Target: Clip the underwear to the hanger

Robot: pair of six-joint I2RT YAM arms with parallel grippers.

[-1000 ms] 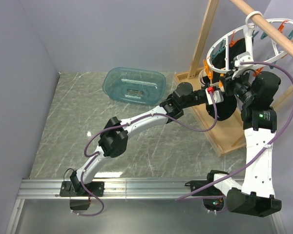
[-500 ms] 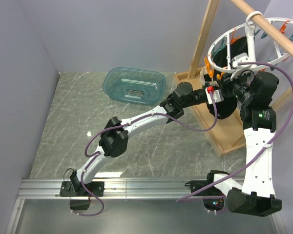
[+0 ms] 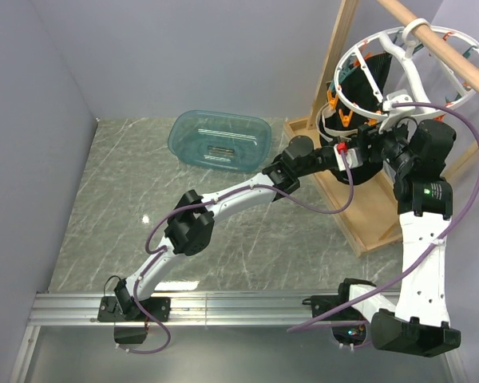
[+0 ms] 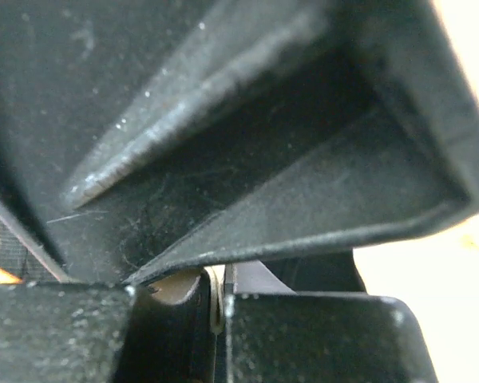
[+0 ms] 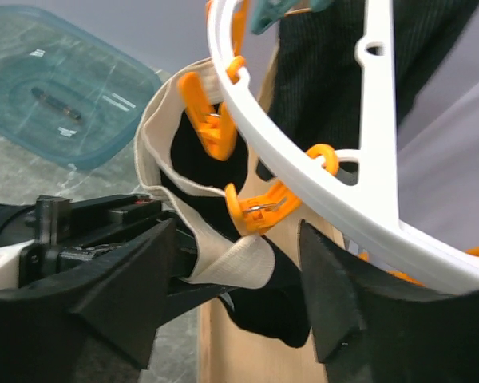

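The left hand [image 3: 364,154], on an arm stretched long and low across the surface [image 3: 128,199] toward the wooden rack [image 3: 335,64], is clamped on the cream waistband of the underwear [image 5: 156,128]. The underwear hangs from orange clips [image 5: 263,203] under the hanger [image 5: 303,175]. The right hand [image 5: 238,271], on an upright arm, faces those clips with its fingers spread, holding nothing.

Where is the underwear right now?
In the right wrist view the underwear hangs mid-frame, with its cream waistband at the orange clips under the white hanger. The teal basin lies to its upper left.
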